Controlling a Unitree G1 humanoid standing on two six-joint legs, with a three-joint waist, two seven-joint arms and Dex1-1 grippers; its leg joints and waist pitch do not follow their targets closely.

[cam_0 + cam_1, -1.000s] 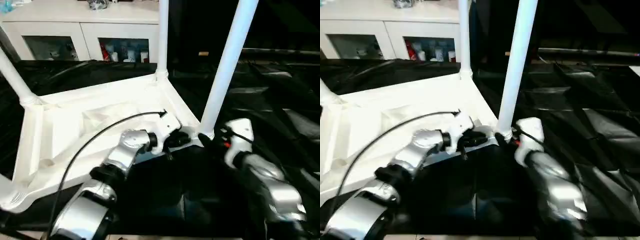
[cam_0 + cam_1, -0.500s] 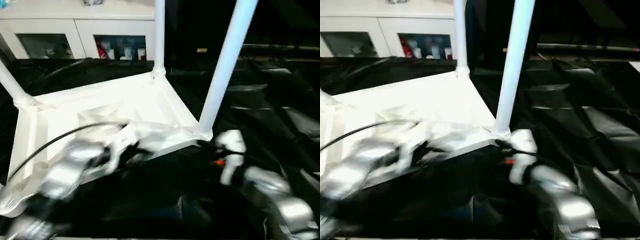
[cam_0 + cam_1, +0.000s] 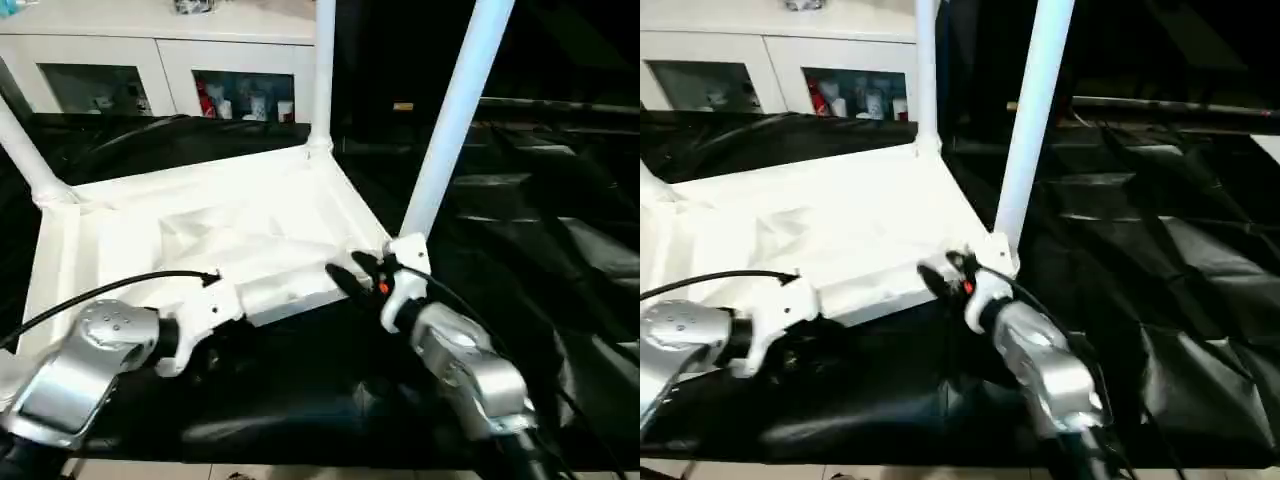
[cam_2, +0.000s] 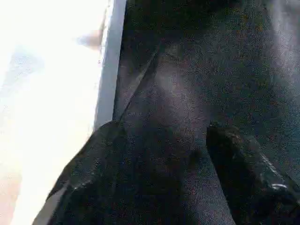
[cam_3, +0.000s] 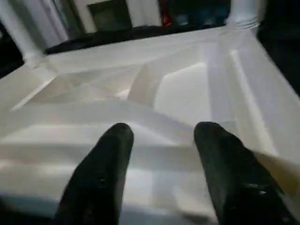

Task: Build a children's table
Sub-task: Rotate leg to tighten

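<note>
Pincers come first, nearest the camera. The left pincer (image 4: 159, 154) hangs spread over the black sheet (image 3: 330, 390), just off the tabletop's (image 3: 200, 240) near rim, pinching nothing. The right pincer (image 5: 161, 145) is also spread, its two black fingers (image 5: 112, 154) reaching over the near rim toward the tabletop's ribbed underside, at the base of the near right leg (image 3: 450, 120); it does not appear to hold anything.

The children's table lies upside down on the black-covered surface, its underside facing up, with legs rising from the corner sockets: the near right leg leans slightly, the far right leg (image 3: 323, 70) stands straight, and the far left leg (image 3: 25, 150) tilts outward. The near left corner is behind the left forearm, so whether a leg stands there I cannot tell.

Judging from this, the step in hand is seating or checking the near right leg. To do it well, the right pincer should close low on the leg by its socket and press straight along the tube, while the left steadies the rim.

Open room lies to the right of the tabletop, over the black sheet. Beyond the tabletop stands the white cabinet (image 3: 160, 60), close behind the far legs, so sweeping motions there are risky.
</note>
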